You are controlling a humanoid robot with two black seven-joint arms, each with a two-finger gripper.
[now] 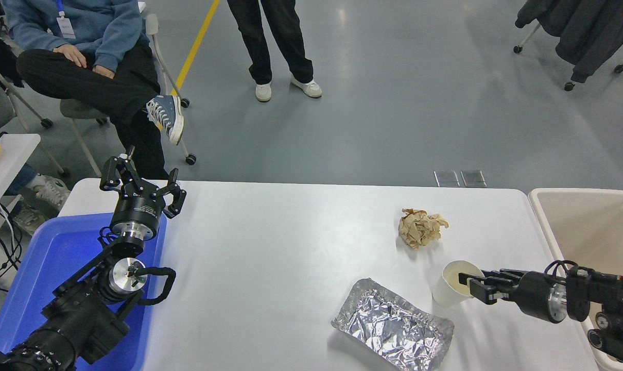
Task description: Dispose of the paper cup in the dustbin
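The white paper cup (449,286) stands at the right of the white table (270,257), leaning a little to the right. My right gripper (471,286) comes in from the right edge. Its fingers pinch the cup's right wall at the rim, one finger inside the cup and one outside. The beige dustbin (589,226) stands at the table's right end, just behind my right arm. My left gripper (141,181) is parked at the lower left with its fingers spread open and empty.
A crumpled brown paper ball (419,227) lies behind the cup. A crinkled silver foil tray (393,325) lies in front and to the left of it. A blue plastic tray (59,268) sits under my left arm. One person sits and another stands beyond the table.
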